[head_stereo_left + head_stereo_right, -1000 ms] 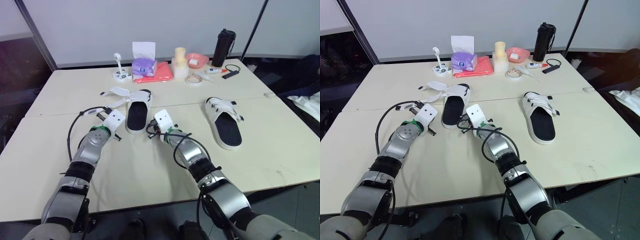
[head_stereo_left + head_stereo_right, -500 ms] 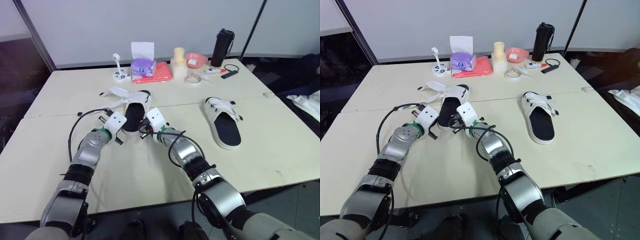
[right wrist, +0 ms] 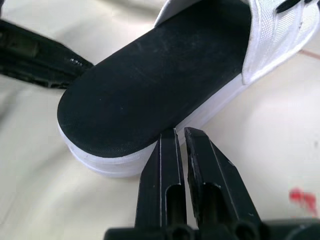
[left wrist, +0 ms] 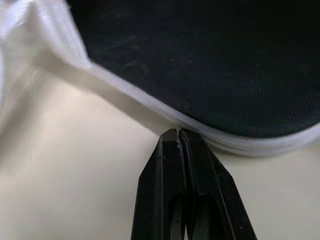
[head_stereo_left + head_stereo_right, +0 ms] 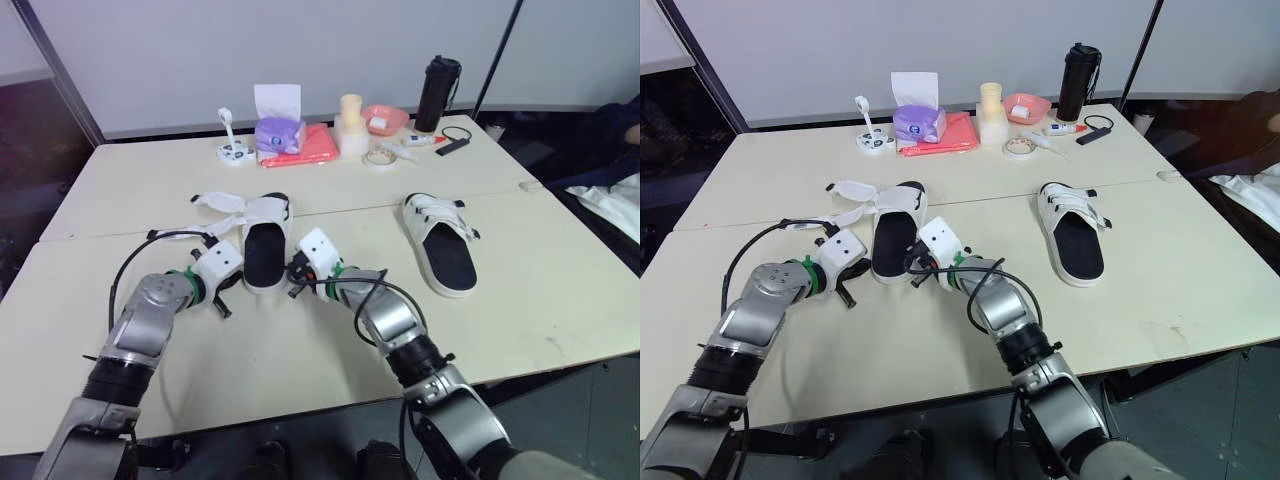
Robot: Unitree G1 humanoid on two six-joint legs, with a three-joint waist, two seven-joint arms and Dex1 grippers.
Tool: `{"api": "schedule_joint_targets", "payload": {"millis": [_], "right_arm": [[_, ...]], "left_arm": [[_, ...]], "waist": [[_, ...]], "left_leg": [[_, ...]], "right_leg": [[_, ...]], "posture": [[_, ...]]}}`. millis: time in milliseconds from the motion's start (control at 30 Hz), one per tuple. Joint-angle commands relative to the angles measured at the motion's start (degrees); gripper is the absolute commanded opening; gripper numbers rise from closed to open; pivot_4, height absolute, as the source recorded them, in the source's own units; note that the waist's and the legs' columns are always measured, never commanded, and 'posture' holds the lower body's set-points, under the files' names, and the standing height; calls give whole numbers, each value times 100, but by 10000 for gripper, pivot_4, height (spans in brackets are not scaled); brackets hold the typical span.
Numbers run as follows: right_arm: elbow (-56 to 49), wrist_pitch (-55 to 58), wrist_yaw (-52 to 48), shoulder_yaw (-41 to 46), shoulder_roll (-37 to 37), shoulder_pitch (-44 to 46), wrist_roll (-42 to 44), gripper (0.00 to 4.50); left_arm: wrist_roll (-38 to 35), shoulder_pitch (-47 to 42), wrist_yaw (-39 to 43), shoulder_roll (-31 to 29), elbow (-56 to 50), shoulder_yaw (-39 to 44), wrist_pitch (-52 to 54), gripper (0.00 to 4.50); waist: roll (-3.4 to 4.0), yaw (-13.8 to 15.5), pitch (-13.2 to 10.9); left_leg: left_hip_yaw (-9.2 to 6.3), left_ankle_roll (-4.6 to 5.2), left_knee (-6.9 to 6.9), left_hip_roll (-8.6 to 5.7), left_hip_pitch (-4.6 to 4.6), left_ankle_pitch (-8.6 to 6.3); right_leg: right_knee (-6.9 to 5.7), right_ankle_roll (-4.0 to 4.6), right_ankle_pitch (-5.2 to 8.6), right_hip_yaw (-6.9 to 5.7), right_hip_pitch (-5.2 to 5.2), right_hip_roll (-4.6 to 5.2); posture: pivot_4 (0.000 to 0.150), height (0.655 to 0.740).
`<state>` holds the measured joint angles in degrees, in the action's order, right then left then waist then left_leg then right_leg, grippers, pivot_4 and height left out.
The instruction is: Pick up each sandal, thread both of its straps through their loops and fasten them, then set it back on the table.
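**Both grippers closed beside the loose-strapped sandal**

Centre-left of the frame, the unfastened sandal [image 5: 262, 255] lies flat. The left gripper [image 4: 178, 133] and right gripper [image 3: 180, 131] flank its heel, fingers pressed together, holding nothing. The second sandal [image 5: 441, 250] lies centre-right, well apart. Bare table [image 5: 560, 300] fills the lower frame. A tissue box [image 5: 276, 130] and black bottle [image 5: 435, 93] stand upper centre.

Left gripper [image 4: 178, 132] and right gripper [image 3: 180, 131] reach forward, low and near each other, fingers closed, holding nothing.
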<state>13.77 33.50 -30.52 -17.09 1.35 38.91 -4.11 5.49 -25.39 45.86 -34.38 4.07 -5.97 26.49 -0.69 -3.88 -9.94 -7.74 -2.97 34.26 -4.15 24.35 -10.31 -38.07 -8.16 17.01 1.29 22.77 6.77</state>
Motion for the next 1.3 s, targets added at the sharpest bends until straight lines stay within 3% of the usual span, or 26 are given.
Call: {"api": "schedule_joint_targets", "payload": {"millis": [33, 167, 333, 600, 700, 767, 867, 933, 1067, 1300], "right_arm": [[-1055, 721, -658, -318, 178, -146, 376, 2034], [-1620, 1158, -855, -237, 509, -167, 505, 2034], [-1957, 1461, -625, 279, 650, -94, 667, 2034], [-3640, 2888, -741, 1450, 1147, -460, 1844, 2034], [-4267, 3225, -908, 1631, 1570, -728, 2252, 2034], [-4523, 3371, -950, 1731, 1767, -833, 2488, 2034], [-4732, 3479, -939, 1838, 1973, -932, 2772, 11254], [-4779, 3540, -841, 1875, 2056, -947, 2870, 21672], [-4872, 3636, -685, 2002, 2219, -987, 3041, 41270], [-5064, 3764, -351, 2163, 2364, -1067, 3256, 41270]], "left_arm": [[-393, 149, 614, -163, -743, -198, 227, 373], [-513, 339, 928, -438, -1118, -226, 505, 373], [-377, 248, 655, -539, -989, -119, 342, 373], [-591, -12, 546, -780, -1281, 232, 164, 373], [-605, -185, 569, -899, -1367, 227, 77, 8410], [-491, -388, 412, -819, -1271, 102, -126, 18008], [-271, -603, 200, -636, -1050, -180, -467, 33566], [-128, -686, 105, -520, -897, -350, -698, 44385], [360, -897, -304, -242, -515, -717, -1152, 45000], [1267, -1492, -1381, 368, 737, -1163, -1745, 45000]], "waist": [[0, 5, 0], [0, 7, -2], [-1, 30, -3], [-3, 160, -5], [-5, 181, -6], [-3, 181, -7], [-4, 177, -7], [-5, 167, -6], [-6, 164, -7], [-9, 216, -9]], "left_leg": [[-1, 0, 0, 1, 0, 0], [0, 0, 0, 2, 1, 0], [0, 0, -1, 3, 1, 0], [0, 0, 0, 4, 4, 0], [0, 0, 0, 3, 7, 0], [4, 0, 0, 4, 6, 0], [10, 1, 0, 4, 5, 0], [13, 1, 0, 4, 5, 0], [22, 1, 0, 3, 6, 1], [26, 2, 6, 1, 6, 1]], "right_leg": [[0, 1, 0, -1, 0, 0], [2, 1, 1, 0, 0, 0], [2, 2, 1, -1, 1, 0], [5, 2, 1, -1, 2, 1], [9, 2, 1, -2, 1, 2], [10, 3, 2, -1, 0, 2], [10, 3, 2, -2, -1, 2], [10, 2, 2, -2, -2, 2], [10, 2, 2, -2, -1, 2], [10, 1, 1, -3, -5, 3]], "posture": [[1500, 7400], [1500, 7400], [1500, 7400], [1500, 7400], [1500, 7400], [1500, 7400], [1500, 7400], [1500, 7400], [1500, 7400], [1500, 7400]]}}
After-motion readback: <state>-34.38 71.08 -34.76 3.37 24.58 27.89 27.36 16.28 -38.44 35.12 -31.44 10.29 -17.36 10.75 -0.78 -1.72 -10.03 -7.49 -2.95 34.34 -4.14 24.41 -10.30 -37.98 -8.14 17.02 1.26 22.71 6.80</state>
